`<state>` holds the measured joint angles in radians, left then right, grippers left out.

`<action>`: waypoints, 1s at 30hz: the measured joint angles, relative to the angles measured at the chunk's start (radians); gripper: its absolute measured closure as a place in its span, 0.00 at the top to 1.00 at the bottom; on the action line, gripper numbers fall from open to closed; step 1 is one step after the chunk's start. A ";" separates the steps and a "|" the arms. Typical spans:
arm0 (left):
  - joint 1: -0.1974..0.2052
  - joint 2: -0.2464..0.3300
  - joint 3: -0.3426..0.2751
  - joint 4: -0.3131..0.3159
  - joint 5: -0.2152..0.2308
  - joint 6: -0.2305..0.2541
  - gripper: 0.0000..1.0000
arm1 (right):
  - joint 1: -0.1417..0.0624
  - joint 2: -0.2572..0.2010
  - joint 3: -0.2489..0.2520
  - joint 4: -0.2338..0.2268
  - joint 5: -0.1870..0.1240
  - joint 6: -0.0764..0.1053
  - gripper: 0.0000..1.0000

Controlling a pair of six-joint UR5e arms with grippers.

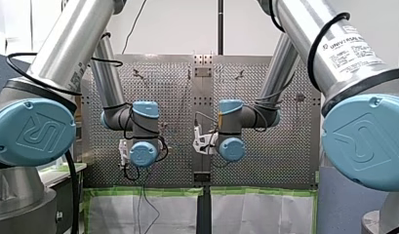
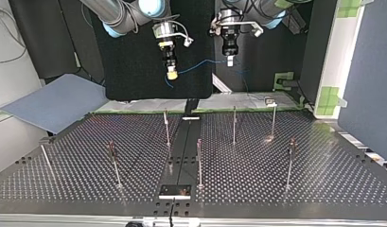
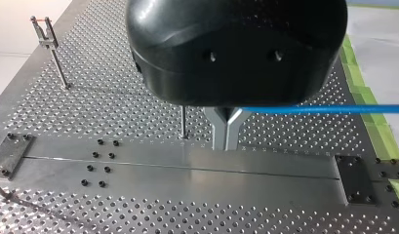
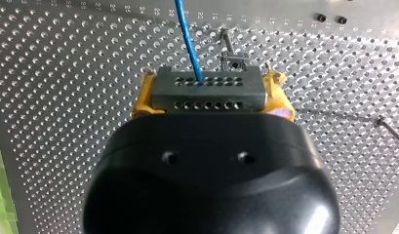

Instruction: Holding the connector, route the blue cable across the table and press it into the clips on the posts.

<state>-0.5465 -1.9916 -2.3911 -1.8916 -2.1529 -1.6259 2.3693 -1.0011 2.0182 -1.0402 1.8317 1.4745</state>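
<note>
High over the perforated metal table (image 2: 63, 179), at 11 o'clock in the top view, right gripper (image 2: 171, 74), its yellow pads (image 4: 143, 100) clamped on either end of a grey rectangular connector block (image 4: 207, 90) drilled with two rows of holes. Plugged into that block, a thin blue cable (image 3: 324, 109), stretched in mid-air toward 1 o'clock to the black left gripper (image 2: 230, 60). There, metal fingers (image 3: 226, 136) pressed together, cable caught between them, loose tail hanging beyond. Lower down, spread from 8 to 4 o'clock, thin upright metal posts (image 2: 234, 126) topped with small clips, all well apart from the cable.
</note>
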 joint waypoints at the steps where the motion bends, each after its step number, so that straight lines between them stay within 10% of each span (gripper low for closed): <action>1: 0.000 0.000 0.000 0.000 0.000 0.000 0.00 | 0.000 0.000 0.000 0.000 0.000 0.000 0.00; 30: 0.000 0.001 -0.001 -0.002 -0.003 0.000 0.00 | 0.011 0.026 0.004 0.035 0.000 -0.007 0.00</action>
<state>-0.5463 -1.9904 -2.3924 -1.8931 -2.1558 -1.6259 2.3804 -0.9750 2.0222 -1.0053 1.8318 1.4679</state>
